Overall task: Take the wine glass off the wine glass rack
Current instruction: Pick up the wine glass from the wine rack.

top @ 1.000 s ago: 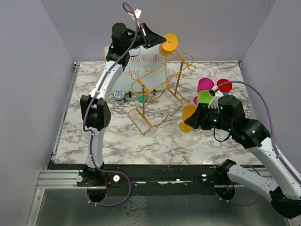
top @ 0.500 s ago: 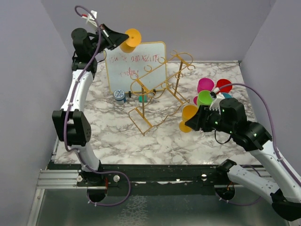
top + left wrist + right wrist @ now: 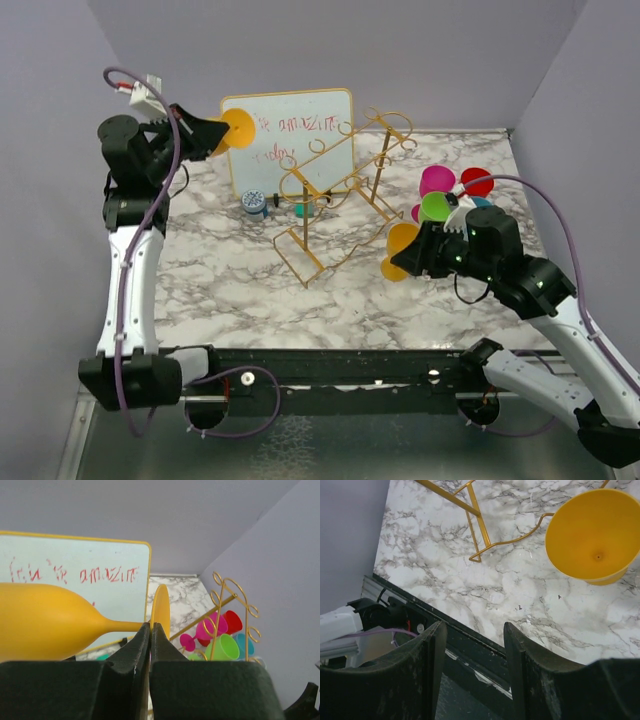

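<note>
My left gripper [image 3: 220,135] is shut on the foot disc of a yellow wine glass [image 3: 238,128] and holds it high at the far left, in front of the whiteboard's left edge. In the left wrist view the jaws [image 3: 150,626] pinch the thin disc, and the glass's bowl [image 3: 45,622] lies sideways to the left. The gold wire wine glass rack [image 3: 340,185] stands mid-table, apart from this glass; it also shows in the left wrist view [image 3: 231,592]. My right gripper [image 3: 412,258] is open and empty [image 3: 472,630], just right of a second yellow glass [image 3: 398,252] [image 3: 592,532].
A whiteboard [image 3: 295,135] with red writing stands behind the rack. Pink [image 3: 437,180], red [image 3: 477,182] and green [image 3: 436,207] glasses cluster at the right. A small tin [image 3: 256,203] sits by the whiteboard's foot. The rack's foot [image 3: 480,530] lies near the right gripper.
My left arm has swung far to the left, carrying the yellow glass away from the rack's top. The right arm has not moved.
</note>
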Available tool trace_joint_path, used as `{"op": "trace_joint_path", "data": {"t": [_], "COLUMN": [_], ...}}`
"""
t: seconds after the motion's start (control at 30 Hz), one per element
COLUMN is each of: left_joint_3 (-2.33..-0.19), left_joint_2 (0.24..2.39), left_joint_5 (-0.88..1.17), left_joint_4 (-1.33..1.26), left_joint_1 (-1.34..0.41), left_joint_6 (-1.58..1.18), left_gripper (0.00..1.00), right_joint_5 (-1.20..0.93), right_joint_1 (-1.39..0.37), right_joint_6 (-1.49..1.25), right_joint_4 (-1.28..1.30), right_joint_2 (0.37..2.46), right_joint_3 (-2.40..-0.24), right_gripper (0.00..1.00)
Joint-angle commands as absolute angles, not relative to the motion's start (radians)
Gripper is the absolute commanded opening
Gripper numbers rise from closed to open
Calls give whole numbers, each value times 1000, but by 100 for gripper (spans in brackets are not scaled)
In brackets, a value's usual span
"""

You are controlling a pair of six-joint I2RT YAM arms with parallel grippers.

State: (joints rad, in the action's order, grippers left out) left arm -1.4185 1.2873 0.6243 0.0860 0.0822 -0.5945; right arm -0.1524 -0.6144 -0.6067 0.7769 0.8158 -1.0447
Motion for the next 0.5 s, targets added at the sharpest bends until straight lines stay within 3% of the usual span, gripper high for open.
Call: {"op": "trace_joint_path", "data": {"t": [0.0,0.3,0.47], "left_joint_3": [-1307,-1042,-968], "left_joint_2": [1072,744,665], "left_joint_5": [519,584,746], "left_joint_4": [308,483,499], "left_joint_1": [84,80,77], "left_joint_6": [-459,-506,-553], "left_gripper": [0,0,0], "right_joint_5": [-147,-66,-24], "right_joint_1": [-618,-618,-619], "right_joint_6": [-631,-687,-720], "right_joint_4": [730,697,664], "right_joint_2": [786,751,718], "right_joint_3": [-1041,-1027,-1005], "right_gripper": [55,55,55]}}
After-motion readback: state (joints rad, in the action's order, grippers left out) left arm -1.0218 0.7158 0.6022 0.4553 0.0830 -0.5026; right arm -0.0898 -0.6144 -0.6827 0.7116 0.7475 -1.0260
